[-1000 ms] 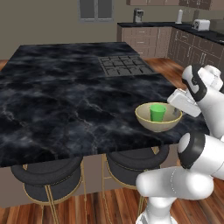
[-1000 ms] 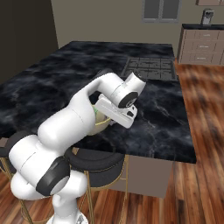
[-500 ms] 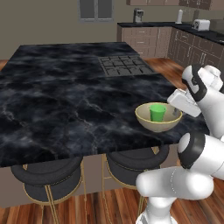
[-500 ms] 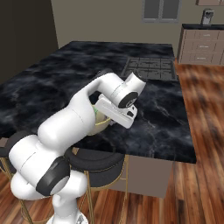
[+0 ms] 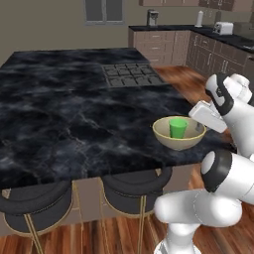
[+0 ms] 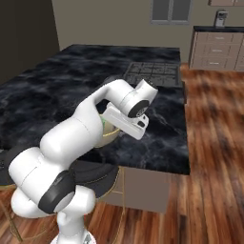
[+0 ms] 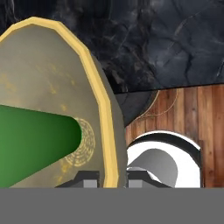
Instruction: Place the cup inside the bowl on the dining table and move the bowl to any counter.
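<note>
The cup (image 5: 177, 127) stands upright inside the bowl (image 5: 179, 134), right of centre in the left base view, near the front edge of the dining table (image 5: 74, 114). In the hand view the cup (image 7: 37, 142) appears as a green cone at the left, lying against the yellowish inside of the bowl (image 7: 57, 87) (this camera is rolled, so the bowl's rim runs as a curved vertical band down the middle). The gripper (image 7: 112, 178) is clamped on that rim at the bottom centre of the hand view: one dark fingertip (image 7: 85, 178) sits on the inner side of the wall and the other on the outer side, with the rim between them. In the left base view the hand meets the bowl's right rim. In the right base view the arm hides most of the bowl (image 6: 109, 136), left of centre. Below the table edge, round black stools (image 5: 134, 186) show at the lower left. Further back, the gas cooktop (image 5: 130, 74) is set into the marble top. Beyond, in the upper right, the counter (image 5: 198, 34) runs along the wall over brown drawer cabinets.
</note>
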